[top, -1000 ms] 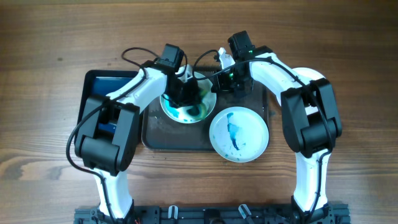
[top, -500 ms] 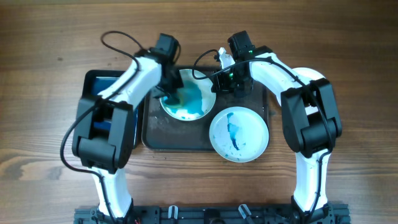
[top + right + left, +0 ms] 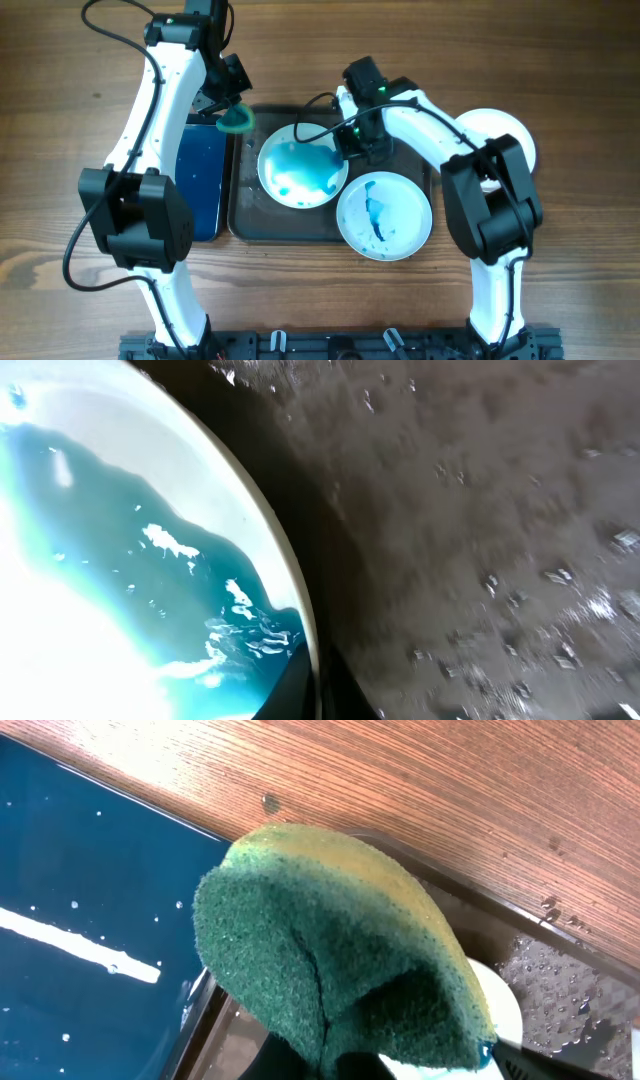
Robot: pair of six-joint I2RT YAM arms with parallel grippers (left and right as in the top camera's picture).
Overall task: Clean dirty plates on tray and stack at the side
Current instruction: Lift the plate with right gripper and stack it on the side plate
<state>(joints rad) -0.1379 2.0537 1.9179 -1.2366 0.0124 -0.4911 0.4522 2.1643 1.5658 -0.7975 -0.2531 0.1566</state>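
Left pincer [image 3: 233, 112]: clamped on sponge [image 3: 330, 960]. Right pincer [image 3: 348, 140]: pinching plate [image 3: 302, 167] rim. I hold plate by its rim in tray, teal water [image 3: 305, 170] still on it.

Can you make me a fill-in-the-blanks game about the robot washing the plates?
1. The left gripper is shut on a green and yellow ____.
2. The right gripper pinches the rim of the plate that has a ____ puddle in it.
3. The streaked plate hangs over the front edge of the dark ____.
4. The third plate, half hidden by the right arm, lies on the wooden ____.

Missing words: sponge; blue; tray; table.
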